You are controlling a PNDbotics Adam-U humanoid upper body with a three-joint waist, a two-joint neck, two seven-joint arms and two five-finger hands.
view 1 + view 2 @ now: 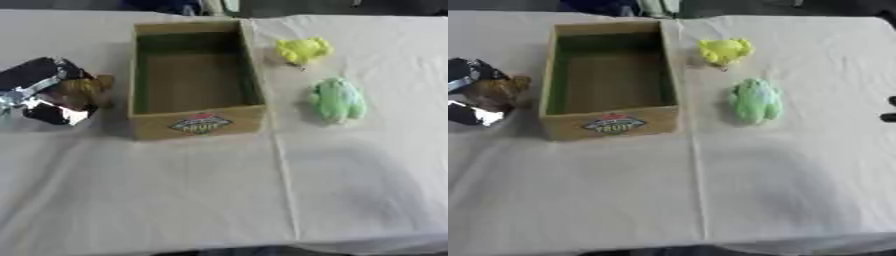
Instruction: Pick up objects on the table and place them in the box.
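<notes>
An open cardboard box (198, 124) with a printed label on its front wall stands at the middle of the table; I see nothing inside it. Just left of the box, my left hand (39, 87) is curled round a brown object (85, 90), which sits between the hand and the box's left wall. Right of the box's far end lies a yellow soft toy (303, 49). A light green soft toy (337, 99) lies nearer me, right of the box. Only dark tips of my right hand (889, 117) show at the right edge.
A pale cloth covers the table (219, 190), with a seam running from the box's front right corner toward me. The table's near edge is at the bottom. Dark shapes stand beyond the far edge.
</notes>
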